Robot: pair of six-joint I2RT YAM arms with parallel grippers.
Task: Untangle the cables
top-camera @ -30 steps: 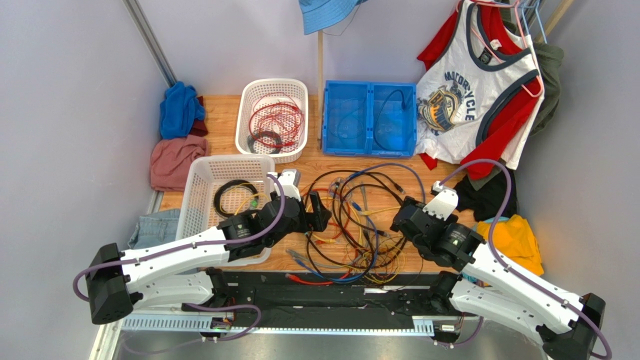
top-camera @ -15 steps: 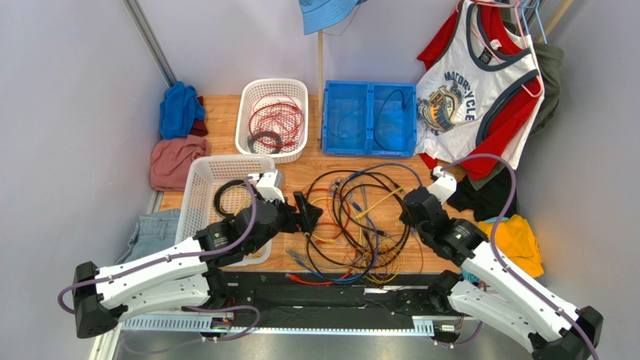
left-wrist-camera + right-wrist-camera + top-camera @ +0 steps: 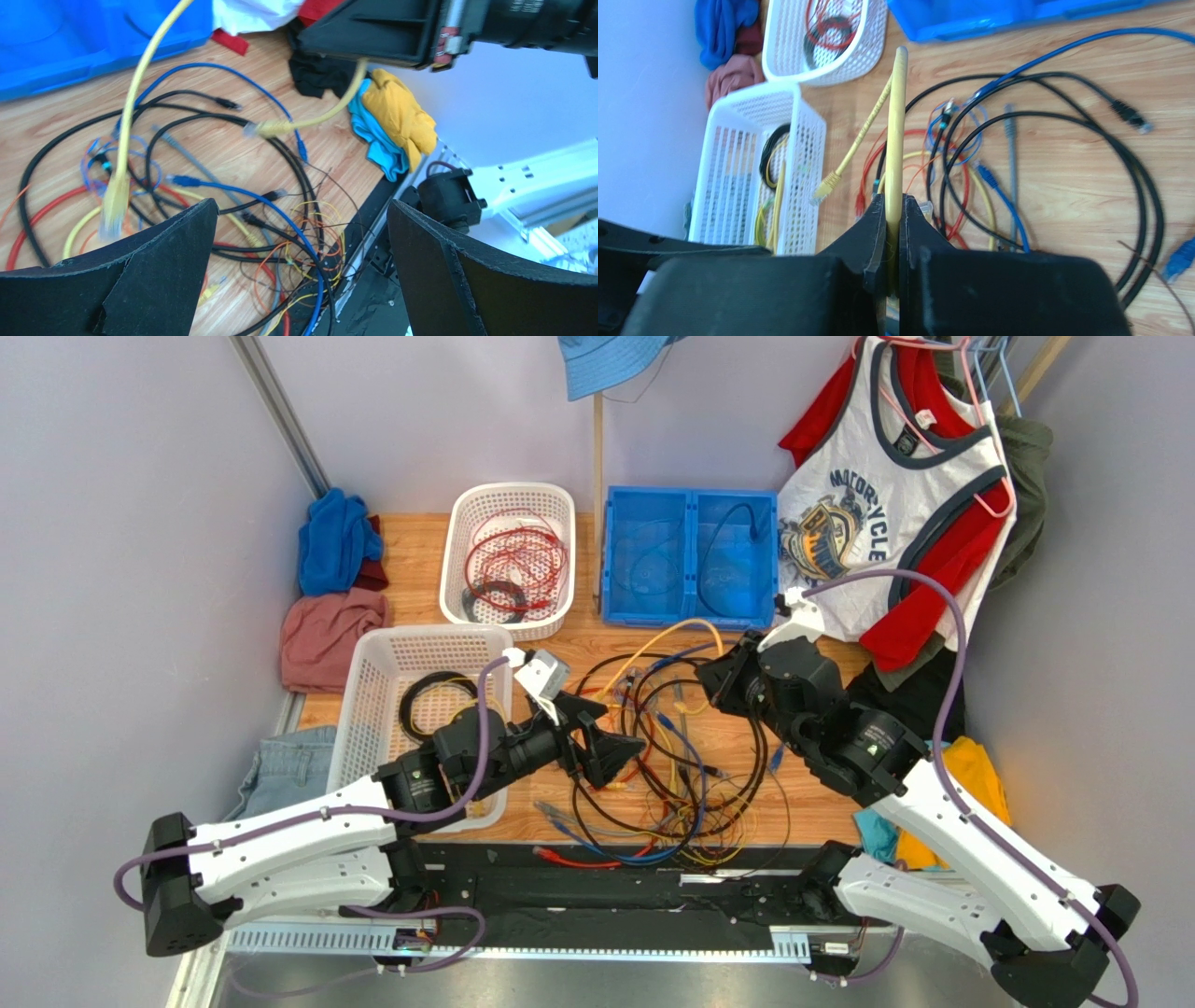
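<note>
this is a robotics lab booth, staged like a home corner. plain grey walls [image 3: 126,504] box in a wooden table [image 3: 586,633] where two white robot arms [image 3: 309,826] stand bolted to a black base [image 3: 617,885]. clothes [image 3: 856,504] hang beside it, with plastic baskets [image 3: 457,567] on top.

Left arm: extended well above the table toward the centre, wrist roughly level. Left pincer [image 3: 302,210]: jaws spread wide. Right arm: extended forward and inward, forearm angled upward. Right pincer [image 3: 896,210]: jaws pressed together on a yellow cable [image 3: 898,126].
</note>
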